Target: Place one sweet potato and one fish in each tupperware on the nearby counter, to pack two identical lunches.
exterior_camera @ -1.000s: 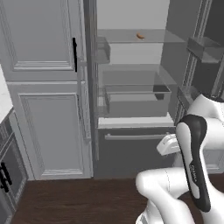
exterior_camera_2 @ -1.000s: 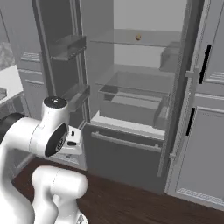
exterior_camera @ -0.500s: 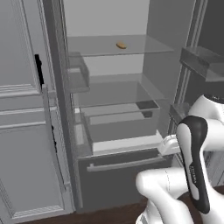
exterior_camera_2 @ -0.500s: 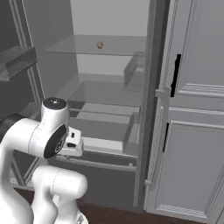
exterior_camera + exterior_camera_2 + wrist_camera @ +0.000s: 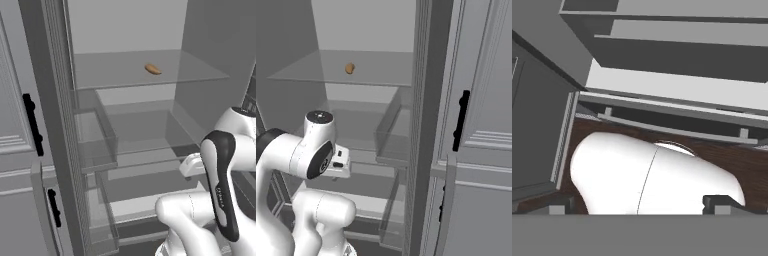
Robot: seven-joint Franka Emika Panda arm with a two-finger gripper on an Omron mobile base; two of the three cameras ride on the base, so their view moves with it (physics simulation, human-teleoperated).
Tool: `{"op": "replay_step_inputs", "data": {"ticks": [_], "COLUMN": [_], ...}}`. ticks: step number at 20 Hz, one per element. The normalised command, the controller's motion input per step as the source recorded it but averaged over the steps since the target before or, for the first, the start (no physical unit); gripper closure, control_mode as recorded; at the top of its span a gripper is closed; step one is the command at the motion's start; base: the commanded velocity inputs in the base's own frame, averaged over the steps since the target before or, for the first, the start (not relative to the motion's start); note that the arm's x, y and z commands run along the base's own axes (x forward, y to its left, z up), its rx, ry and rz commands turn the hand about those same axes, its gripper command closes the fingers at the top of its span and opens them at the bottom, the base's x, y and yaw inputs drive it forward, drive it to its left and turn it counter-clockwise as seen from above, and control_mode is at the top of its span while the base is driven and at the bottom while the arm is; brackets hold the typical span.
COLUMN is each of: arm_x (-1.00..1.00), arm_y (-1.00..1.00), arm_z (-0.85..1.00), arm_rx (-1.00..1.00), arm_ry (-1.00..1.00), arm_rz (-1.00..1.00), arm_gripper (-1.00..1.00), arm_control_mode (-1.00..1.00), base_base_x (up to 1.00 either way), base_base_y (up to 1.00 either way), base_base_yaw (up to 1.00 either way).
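The white arm stands folded close to its base in front of an open fridge (image 5: 125, 125), its upper link rising steeply and the hand turned downward. In the hand view the two dark fingers (image 5: 556, 205) sit far apart at the bottom corners, spread wide with nothing between them, pointing down at the dark wooden floor (image 5: 732, 160) and the fridge's lower drawer front with its long bar handle (image 5: 672, 131).

One sweet potato (image 5: 152, 69) lies alone on the fridge's upper glass shelf (image 5: 125, 75), about midway between back and front. It is a small orange-brown tuber, elongated with tapered ends, lying flat; in the right base view it shows end-on as a short rounded lump (image 5: 349, 68). It is well above and apart from the hand. Below it are clear shelves and a door-side bin (image 5: 393, 135).
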Motion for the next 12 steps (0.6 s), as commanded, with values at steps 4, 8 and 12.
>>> {"op": "replay_step_inputs", "data": {"ticks": [4,8,12], "arm_x": [0.00,0.00,-0.37], "arm_y": [0.00,0.00,-0.02], "arm_z": [0.00,0.00,0.49], "arm_rx": [0.00,0.00,-0.06], "arm_ry": [0.00,0.00,-0.61], "arm_rz": [0.00,0.00,-0.01], "arm_gripper": [-1.00,-1.00,-1.00], "arm_control_mode": [1.00,1.00,-1.00], "base_base_x": [0.04,-0.03,0.00], "base_base_y": [0.00,0.00,0.00], "base_base_yaw": [-0.07,0.00,0.00]}}
